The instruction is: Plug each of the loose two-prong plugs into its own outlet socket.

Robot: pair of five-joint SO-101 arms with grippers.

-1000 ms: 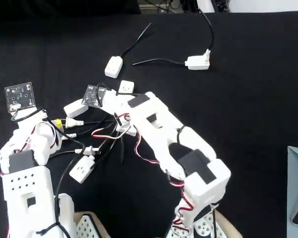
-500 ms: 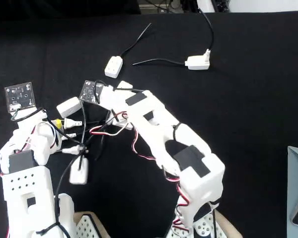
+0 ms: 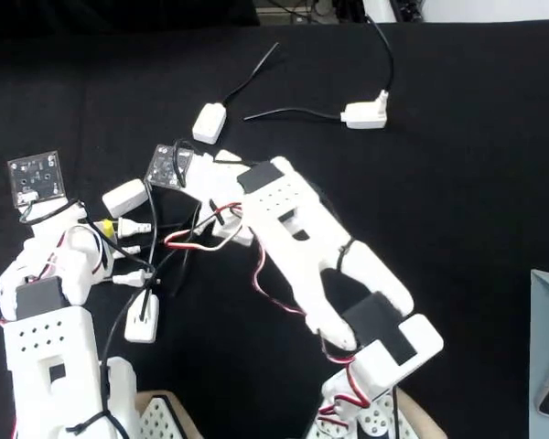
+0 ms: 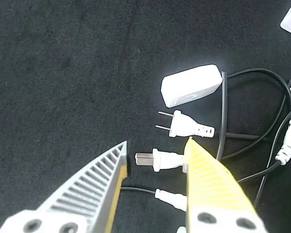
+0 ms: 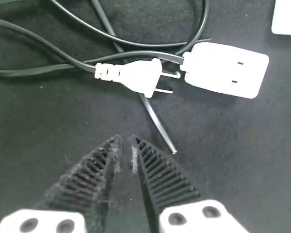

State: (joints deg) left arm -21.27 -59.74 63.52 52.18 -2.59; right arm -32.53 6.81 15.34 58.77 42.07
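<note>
My left claw stands apart, with 1 white 2-prong plug lying on the black table between its fingers. My right claw is nearly together and empty, near a 2nd plug whose prongs point at a white outlet socket just beside it.

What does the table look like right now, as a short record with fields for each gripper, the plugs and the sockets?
left gripper: open, a loose plug lying between its fingers
right gripper: shut, empty, over the black cloth
another plug: prongs pointing at a socket block, not pushed in
task state: no plug seen seated near the grippers
</note>
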